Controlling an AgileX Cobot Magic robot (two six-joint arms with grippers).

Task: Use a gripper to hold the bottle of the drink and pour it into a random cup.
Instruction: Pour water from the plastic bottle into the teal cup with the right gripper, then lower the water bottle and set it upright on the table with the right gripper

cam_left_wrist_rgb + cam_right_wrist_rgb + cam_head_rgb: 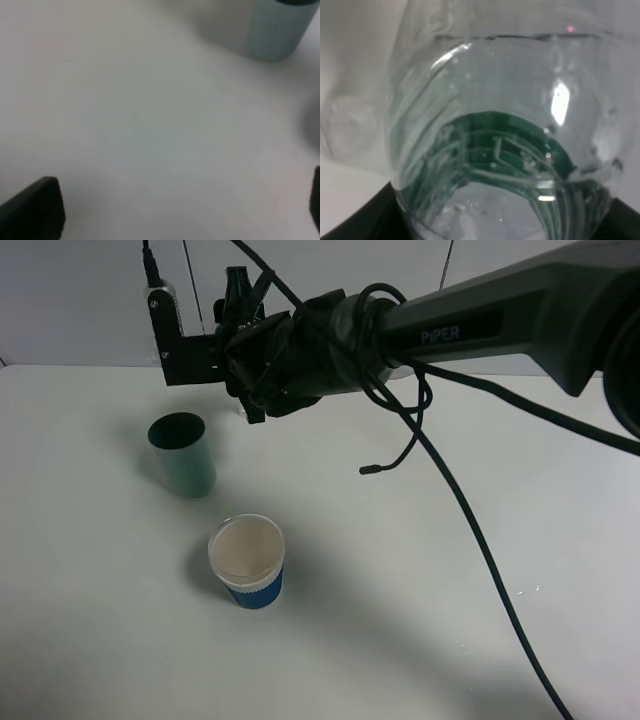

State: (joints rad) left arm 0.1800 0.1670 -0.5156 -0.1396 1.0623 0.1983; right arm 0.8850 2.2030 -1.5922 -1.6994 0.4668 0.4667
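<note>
White counter runs back to a pale grey wall, seen from the high camera. From the right a thick black right arm stretches across to the upper left, black cables looping off it and trailing down over the counter. Its right gripper hangs at the far side, just behind a dark teal cup. A paper cup with a blue band and a pale inside stands nearer, apart from the teal one. From this angle the wrist hides the bottle, so I cannot make it out

From the left wrist camera, the left gripper shows only as two dark tips at opposite edges of the picture, so the jaws stand wide with bare counter between them. The teal cup sits beyond, blurred

From the right wrist camera, the bottle fills nearly everything: clear plastic, clear liquid inside with its surface line near the top, and the green label showing through, bent by the liquid. The right gripper has its dark jaws at either side of the bottle, closed on it
</note>
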